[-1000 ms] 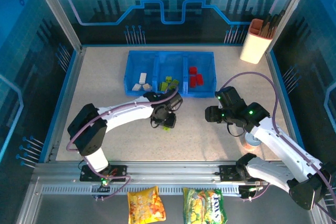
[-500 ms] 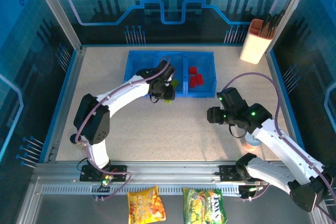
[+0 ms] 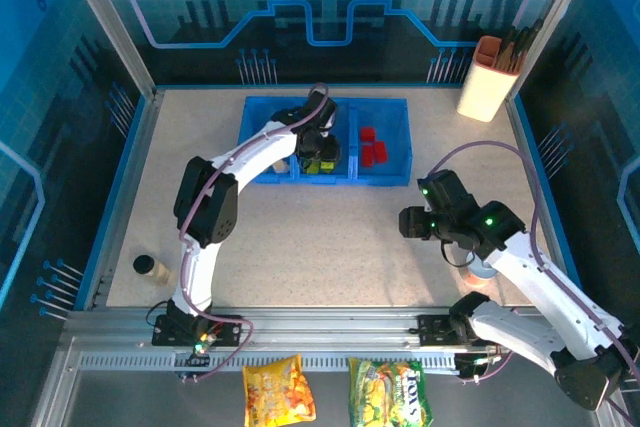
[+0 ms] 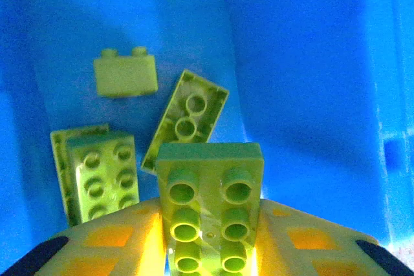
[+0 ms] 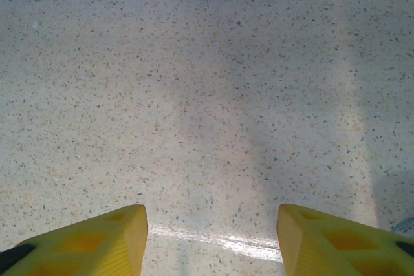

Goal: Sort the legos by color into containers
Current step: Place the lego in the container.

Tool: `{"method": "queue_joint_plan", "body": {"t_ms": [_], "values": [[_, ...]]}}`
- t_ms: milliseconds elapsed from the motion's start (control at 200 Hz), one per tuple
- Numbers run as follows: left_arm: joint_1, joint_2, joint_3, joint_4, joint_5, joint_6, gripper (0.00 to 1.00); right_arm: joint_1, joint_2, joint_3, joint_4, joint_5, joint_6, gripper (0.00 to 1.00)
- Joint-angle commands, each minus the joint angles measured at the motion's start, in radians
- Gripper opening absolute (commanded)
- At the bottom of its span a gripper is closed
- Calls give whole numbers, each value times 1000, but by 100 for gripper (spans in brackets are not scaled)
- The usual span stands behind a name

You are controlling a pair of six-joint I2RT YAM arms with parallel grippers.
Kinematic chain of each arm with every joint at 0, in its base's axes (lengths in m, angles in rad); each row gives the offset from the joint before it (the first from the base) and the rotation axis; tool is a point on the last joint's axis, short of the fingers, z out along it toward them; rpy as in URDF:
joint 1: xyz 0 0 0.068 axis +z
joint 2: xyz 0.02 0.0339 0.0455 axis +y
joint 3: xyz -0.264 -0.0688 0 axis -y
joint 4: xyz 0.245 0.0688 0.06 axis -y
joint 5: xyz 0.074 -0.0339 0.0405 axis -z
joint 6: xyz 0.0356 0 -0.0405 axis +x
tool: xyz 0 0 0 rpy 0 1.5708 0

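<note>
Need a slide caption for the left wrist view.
Left gripper grips a lime green brick over four green bricks lying in the blue tray compartment.

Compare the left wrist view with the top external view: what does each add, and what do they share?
Left wrist: the studs of the lime brick clamped in the left hand. Top external: red bricks in the right compartment, the utensil cup, the open right hand. Shared: the blue tray and loose lime bricks in its middle compartment.
</note>
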Motion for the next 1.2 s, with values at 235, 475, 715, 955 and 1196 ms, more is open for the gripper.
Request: {"method": "queue_joint_plan", "body": {"t_ms": [235,475,715,955,1196], "values": [[30,156,187,107,-34,39,37,-18,-55,-14,-45,36,8,57],[37,212,270,137,-56,38,40,-24,-46,-17,-35,77,7,59],[37,174,257,165,-65,44,58,-65,-30,-52,18,144,-12,72],[36,11,107,230,-94,75,78,-175,-17,-141,122,204,-47,90],[39,-242,-161,307,-202,128,99,-300,-6,-210,241,237,-97,100]]}}
